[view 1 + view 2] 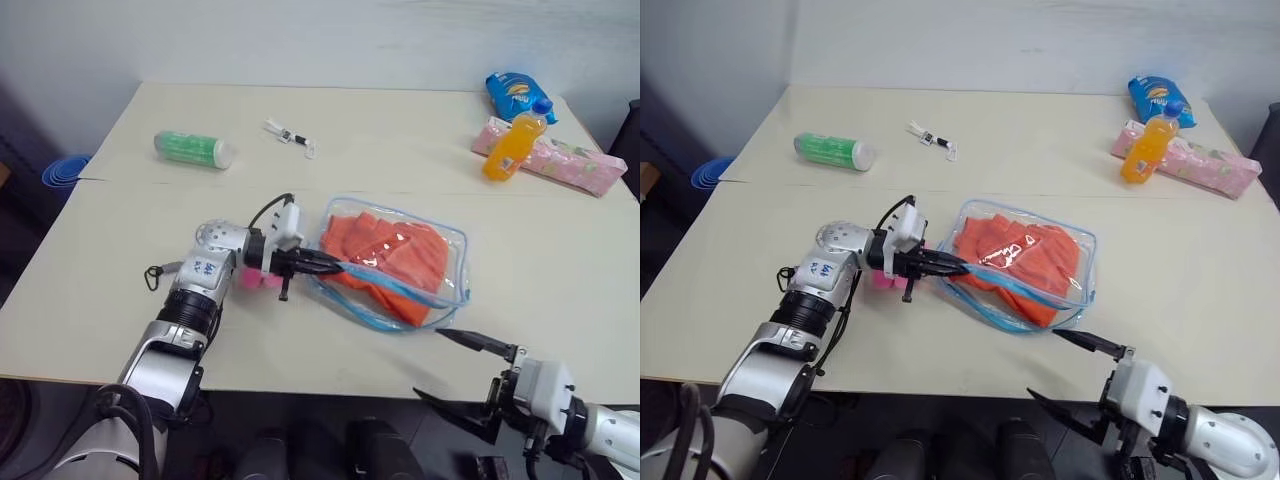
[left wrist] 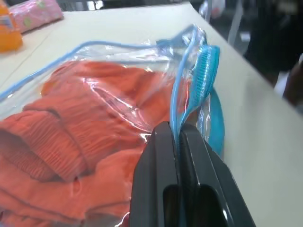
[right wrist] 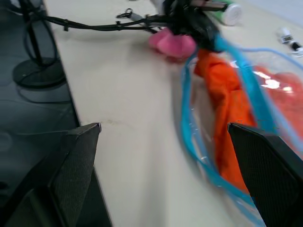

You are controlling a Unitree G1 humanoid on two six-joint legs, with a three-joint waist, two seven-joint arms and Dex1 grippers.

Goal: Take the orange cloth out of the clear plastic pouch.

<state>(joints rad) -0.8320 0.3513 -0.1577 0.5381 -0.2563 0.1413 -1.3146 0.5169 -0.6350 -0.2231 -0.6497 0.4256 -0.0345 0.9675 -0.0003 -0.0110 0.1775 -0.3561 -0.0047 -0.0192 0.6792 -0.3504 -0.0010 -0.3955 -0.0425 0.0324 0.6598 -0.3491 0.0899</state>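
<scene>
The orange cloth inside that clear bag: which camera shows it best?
The left wrist view: the orange cloth is seen close up, folds clear through the clear plastic pouch. The two eye views show it whole but small inside the pouch on the table. The right wrist view catches one blurred end hanging at the pouch's opening.

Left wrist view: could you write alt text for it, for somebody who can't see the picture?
The left gripper, its two black fingers closed, pinches the light-blue zipper edge of the clear plastic pouch. The orange cloth lies crumpled inside the pouch, which rests on a pale table. An orange bottle and a pink patterned pack sit at the far edge.
</scene>
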